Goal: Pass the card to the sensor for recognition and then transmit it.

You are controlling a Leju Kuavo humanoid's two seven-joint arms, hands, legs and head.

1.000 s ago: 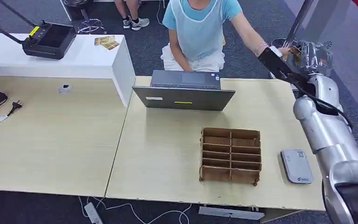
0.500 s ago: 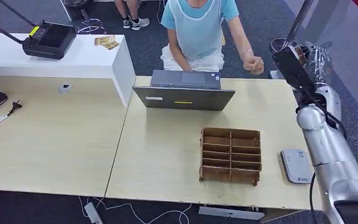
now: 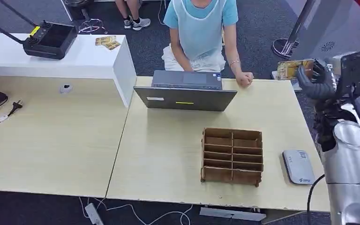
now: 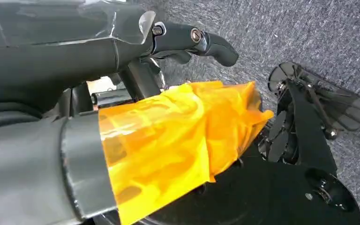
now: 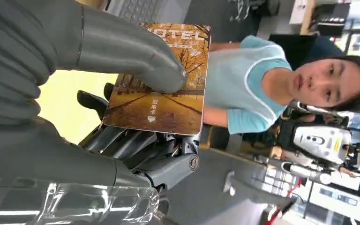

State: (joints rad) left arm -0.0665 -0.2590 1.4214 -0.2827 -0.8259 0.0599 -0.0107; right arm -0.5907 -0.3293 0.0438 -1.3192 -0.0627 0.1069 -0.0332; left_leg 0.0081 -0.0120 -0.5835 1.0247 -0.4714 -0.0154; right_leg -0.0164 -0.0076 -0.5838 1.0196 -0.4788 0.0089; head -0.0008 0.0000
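- A pale wood-grain table (image 3: 168,154) filled the middle of the head view, butted against a second pale table (image 3: 47,140) at the left and a white counter (image 3: 75,58) in the upper left; dark grey carpet (image 3: 262,28) lay behind them.
- On the pale table stood an open grey laptop (image 3: 185,91), a brown cardboard divider box with small compartments (image 3: 232,155) and, near the lower right edge, a flat grey rectangular card sensor (image 3: 298,167).
- A black controller (image 3: 49,40) sat on the white counter.
- A person in a light blue top (image 3: 201,28) sat behind the laptop, one fist resting on the table.
- The right hand (image 3: 316,77), dark and ribbed on a silver arm, was raised at the upper right of the head view, above the floor beyond the table's far right corner.
- It pinched a glossy golden hotel card with an autumn-tree print (image 5: 161,91) between thumb and fingers.
- The left hand (image 4: 187,40) hung over carpet, its dark fingers partly curled; it held nothing.
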